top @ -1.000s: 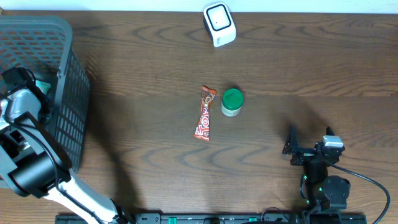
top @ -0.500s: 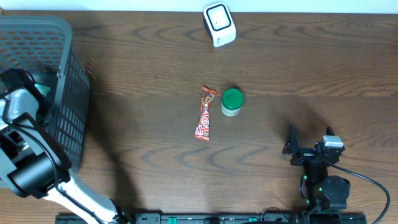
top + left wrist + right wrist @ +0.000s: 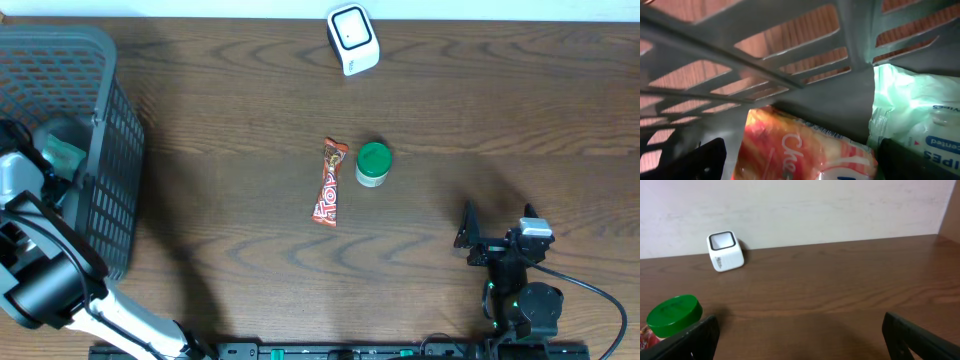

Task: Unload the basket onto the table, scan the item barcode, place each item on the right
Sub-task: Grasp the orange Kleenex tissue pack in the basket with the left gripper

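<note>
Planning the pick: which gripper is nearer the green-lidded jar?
Right. In the overhead view the right gripper sits open below and right of the green-lidded jar; the left gripper is far left, inside the basket.

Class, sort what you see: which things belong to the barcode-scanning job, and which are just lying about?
Job in hand:
white scanner
grey basket
orange-red packet and pale green pack inside it

Lying about, apparently:
snack bar
green-lidded jar
</note>
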Controlling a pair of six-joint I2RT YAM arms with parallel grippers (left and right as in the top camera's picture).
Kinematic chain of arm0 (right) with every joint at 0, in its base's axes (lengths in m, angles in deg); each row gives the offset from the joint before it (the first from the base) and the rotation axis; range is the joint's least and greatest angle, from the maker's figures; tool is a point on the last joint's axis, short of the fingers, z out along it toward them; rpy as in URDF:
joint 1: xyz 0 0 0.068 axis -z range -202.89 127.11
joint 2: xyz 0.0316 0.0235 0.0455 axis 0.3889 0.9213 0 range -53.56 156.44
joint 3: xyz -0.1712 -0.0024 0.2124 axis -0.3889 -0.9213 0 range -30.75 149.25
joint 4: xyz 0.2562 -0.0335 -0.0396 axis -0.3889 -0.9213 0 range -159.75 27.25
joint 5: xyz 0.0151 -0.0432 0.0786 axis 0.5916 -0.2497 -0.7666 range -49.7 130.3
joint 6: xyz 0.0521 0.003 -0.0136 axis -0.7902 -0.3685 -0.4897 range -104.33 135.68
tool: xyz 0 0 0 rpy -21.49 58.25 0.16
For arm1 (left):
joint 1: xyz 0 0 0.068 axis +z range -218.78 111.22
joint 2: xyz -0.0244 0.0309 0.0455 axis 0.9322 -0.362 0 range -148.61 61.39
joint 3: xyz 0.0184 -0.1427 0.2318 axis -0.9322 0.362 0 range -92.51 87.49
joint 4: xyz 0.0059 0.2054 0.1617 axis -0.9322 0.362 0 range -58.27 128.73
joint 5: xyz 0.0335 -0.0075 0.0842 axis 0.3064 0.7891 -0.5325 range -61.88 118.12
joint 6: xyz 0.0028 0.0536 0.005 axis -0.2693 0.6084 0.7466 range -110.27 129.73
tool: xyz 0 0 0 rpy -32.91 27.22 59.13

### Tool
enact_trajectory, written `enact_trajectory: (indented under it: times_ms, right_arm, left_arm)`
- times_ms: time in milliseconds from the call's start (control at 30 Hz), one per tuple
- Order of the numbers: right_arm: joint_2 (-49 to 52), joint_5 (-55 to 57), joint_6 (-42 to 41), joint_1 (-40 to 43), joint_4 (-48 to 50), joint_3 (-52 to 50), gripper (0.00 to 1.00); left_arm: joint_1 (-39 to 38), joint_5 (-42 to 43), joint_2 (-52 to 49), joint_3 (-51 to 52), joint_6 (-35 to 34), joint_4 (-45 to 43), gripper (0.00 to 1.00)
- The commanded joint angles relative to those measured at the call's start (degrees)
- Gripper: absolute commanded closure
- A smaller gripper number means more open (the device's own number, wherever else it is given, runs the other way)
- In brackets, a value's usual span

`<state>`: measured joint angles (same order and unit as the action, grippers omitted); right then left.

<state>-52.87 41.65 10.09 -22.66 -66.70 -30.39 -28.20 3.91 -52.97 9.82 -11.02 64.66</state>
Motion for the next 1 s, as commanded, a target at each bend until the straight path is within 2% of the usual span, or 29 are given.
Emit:
enact_trajectory:
  times_ms: [0,500,567,633,700,833,967]
  right_arm:
    - [-0.31,0.50,0.52,-0.59,-0.17,-0.04,0.01]
    - [-0.31,0.48,0.52,-0.59,-0.17,-0.04,0.01]
    - [-0.31,0.48,0.52,-0.59,-0.17,-0.04,0.01]
    - [-0.31,0.48,0.52,-0.59,-0.17,-0.04,0.01]
    - [-0.31,0.48,0.52,-0.59,-0.17,-0.04,0.01]
    - [-0.31,0.48,0.52,-0.59,-0.17,-0.04,0.01]
    - [-0.31,0.48,0.52,-0.59,-0.17,-0.04,0.01]
  left_arm:
    - [1.66,6.97,-3.63,2.49,5.73,1.75,0.02]
    - [1.88,8.81,-3.63,11.13,5.73,-4.94,0.00]
    - [1.88,8.83,-3.63,11.13,5.70,-4.52,0.11]
    - [1.88,9.22,-3.63,11.13,5.70,-3.91,0.27]
    - [1.88,10.34,-3.63,11.19,5.70,-3.58,0.33]
    - [1.88,13.42,-3.63,11.56,5.70,-3.19,0.41]
    - [1.84,14.82,-3.10,11.50,5.70,-2.54,0.43]
